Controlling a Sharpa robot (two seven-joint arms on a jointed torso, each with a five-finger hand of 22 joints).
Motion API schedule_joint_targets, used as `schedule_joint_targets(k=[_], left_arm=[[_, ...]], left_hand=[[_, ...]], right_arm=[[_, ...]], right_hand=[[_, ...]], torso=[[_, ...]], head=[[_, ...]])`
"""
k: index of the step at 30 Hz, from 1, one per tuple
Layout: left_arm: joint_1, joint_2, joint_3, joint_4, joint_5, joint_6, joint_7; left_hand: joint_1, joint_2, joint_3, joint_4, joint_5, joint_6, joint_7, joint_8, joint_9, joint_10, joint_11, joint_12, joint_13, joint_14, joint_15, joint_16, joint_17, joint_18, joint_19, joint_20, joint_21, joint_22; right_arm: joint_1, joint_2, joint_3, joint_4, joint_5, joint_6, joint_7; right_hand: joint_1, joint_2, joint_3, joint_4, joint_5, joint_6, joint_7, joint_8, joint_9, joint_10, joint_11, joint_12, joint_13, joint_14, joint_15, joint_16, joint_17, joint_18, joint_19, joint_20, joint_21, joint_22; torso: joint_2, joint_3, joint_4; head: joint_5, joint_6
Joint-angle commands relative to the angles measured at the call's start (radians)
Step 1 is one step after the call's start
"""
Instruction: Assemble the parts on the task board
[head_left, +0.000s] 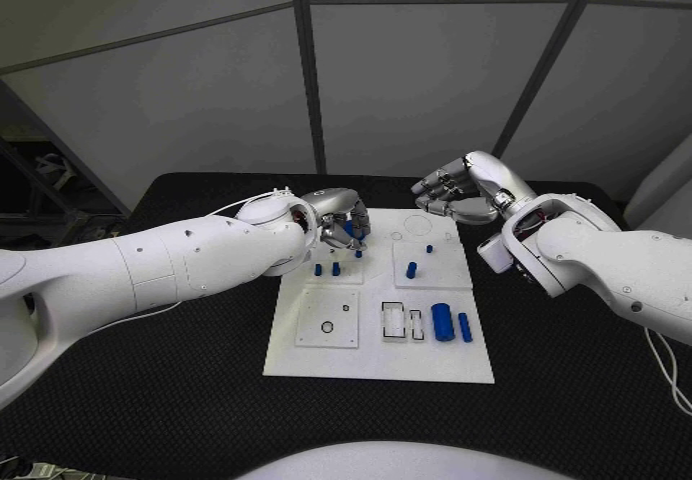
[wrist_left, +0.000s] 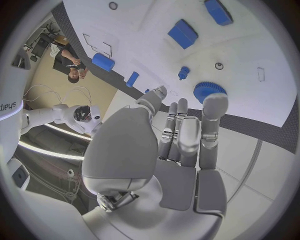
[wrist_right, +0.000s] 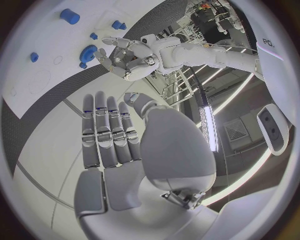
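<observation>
Two hands over far end of task board (head_left: 378, 368). Left hand (head_left: 335, 222) nearer, fingers apart and holding nothing, round blue knob (wrist_left: 209, 91) just beyond fingertips (wrist_left: 214, 102), near small blue pegs (head_left: 326, 268). Right hand (head_left: 464, 190) fingers extended, likewise holding nothing, farther off.

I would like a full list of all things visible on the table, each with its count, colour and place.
task board: one, white, middle of the black table.
large cylinder: one, blue, lying near the board's right edge.
slim cylinder: one, blue, lying just right of the large one.
small pegs: three, blue, standing on the board's far left plate.
other pegs: two, blue, standing on the far right plate.
round knob: one, blue, ribbed, by the left hand's fingertips.
table: one, black.
left hand: silver, over the board's far left corner, holding nothing.
right hand: silver, above the board's far right edge, holding nothing.
</observation>
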Motion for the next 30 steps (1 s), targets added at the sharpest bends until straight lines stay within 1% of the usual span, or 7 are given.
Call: schedule_joint_targets(k=[1,5,9,12,16,27,30], left_arm=[[0.000,0.008,-0.001,-0.010,-0.075,0.052,-0.010],[-0.001,0.017,-0.001,-0.024,-0.084,0.067,-0.019],[-0.001,0.027,-0.001,-0.037,-0.089,0.078,-0.024],[-0.002,0.032,-0.001,-0.045,-0.091,0.091,-0.028],[-0.002,0.039,-0.001,-0.054,-0.094,0.103,-0.032],[-0.006,0.047,-0.001,-0.064,-0.096,0.133,-0.039],[-0.006,0.047,-0.001,-0.063,-0.096,0.138,-0.039]], left_hand=[[0.002,-0.002,-0.002,0.002,-0.002,0.011,0.002,-0.009,-0.008,0.009,0.000,-0.011,-0.008,0.023,0.000,0.030,0.049,-0.031,0.019,-0.001,0.055,0.046],[0.003,0.000,0.001,0.003,-0.002,0.017,0.003,-0.012,-0.014,0.017,-0.001,-0.018,-0.016,0.036,-0.003,0.044,0.071,-0.042,0.043,-0.003,0.122,0.100],[0.002,0.001,0.003,0.004,-0.002,0.020,0.003,-0.014,-0.019,0.021,-0.002,-0.023,-0.020,0.046,-0.004,0.054,0.089,-0.047,0.056,-0.005,0.156,0.128],[0.004,0.003,0.005,0.004,-0.002,0.023,0.003,-0.014,-0.020,0.025,-0.003,-0.024,-0.022,0.043,-0.005,0.047,0.069,-0.051,0.063,-0.006,0.174,0.142],[0.005,0.005,0.008,0.003,-0.002,0.026,0.002,-0.014,-0.022,0.029,-0.004,-0.026,-0.024,0.047,-0.006,0.049,0.074,-0.053,0.068,-0.006,0.186,0.152],[0.008,0.010,0.016,0.003,-0.001,0.034,0.004,-0.015,-0.026,0.039,-0.005,-0.032,-0.029,0.057,-0.007,0.057,0.090,-0.057,0.077,-0.008,0.212,0.174],[0.009,0.011,0.018,0.003,-0.001,0.037,0.004,-0.015,-0.026,0.042,-0.006,-0.033,-0.030,0.058,-0.008,0.058,0.090,-0.057,0.078,-0.009,0.214,0.176]], right_arm=[[0.001,0.002,0.001,0.001,-0.010,0.006,0.004],[0.001,0.003,0.001,0.000,-0.010,0.005,0.004],[0.001,0.004,0.001,0.000,-0.010,0.005,0.004],[0.001,0.005,0.001,0.000,-0.010,0.005,0.004],[0.001,0.004,0.001,0.001,-0.010,0.004,0.003],[0.001,0.005,0.001,0.001,-0.010,0.004,0.003],[0.001,0.005,0.001,0.001,-0.010,0.005,0.002]], right_hand=[[0.010,0.000,-0.001,-0.007,-0.006,0.005,0.002,0.002,0.001,-0.007,0.000,-0.002,-0.002,-0.008,-0.001,0.001,-0.001,0.009,0.007,0.000,-0.001,0.002],[0.009,0.000,-0.002,-0.007,-0.006,0.005,0.002,0.002,0.001,-0.008,0.000,-0.002,-0.002,-0.008,-0.001,0.001,-0.002,0.008,0.007,0.001,-0.001,0.002],[0.009,0.000,-0.002,-0.007,-0.006,0.005,0.002,0.002,0.001,-0.008,0.000,-0.002,-0.002,-0.008,-0.001,0.001,-0.002,0.008,0.007,0.001,-0.001,0.002],[0.009,0.000,-0.002,-0.007,-0.006,0.005,0.002,0.002,0.001,-0.008,0.000,-0.002,-0.002,-0.008,-0.001,0.001,-0.002,0.008,0.007,0.001,-0.001,0.002],[0.009,0.000,-0.002,-0.007,-0.006,0.005,0.002,0.002,0.001,-0.008,0.000,-0.002,-0.002,-0.008,-0.001,0.001,-0.002,0.008,0.007,0.001,-0.001,0.002],[0.007,0.001,-0.003,-0.006,-0.004,0.004,0.003,0.001,0.000,-0.008,0.001,-0.002,-0.002,-0.008,-0.001,0.001,-0.003,0.008,0.007,0.001,-0.001,0.002],[0.007,0.001,-0.003,-0.006,-0.004,0.004,0.003,0.001,0.000,-0.008,0.001,-0.002,-0.002,-0.008,-0.001,0.001,-0.003,0.008,0.007,0.001,-0.001,0.002]], torso=[[0.000,0.0001,0.0003],[-0.001,0.0003,-0.0002],[0.000,0.0009,0.0001],[0.000,0.0006,0.0004],[0.000,0.0013,0.0008],[-0.001,0.0004,0.0016],[-0.001,0.0004,0.0022]], head=[[0.002,0.000],[0.000,0.000],[0.000,0.001],[-0.001,0.000],[-0.001,-0.001],[-0.009,-0.007],[-0.005,-0.009]])
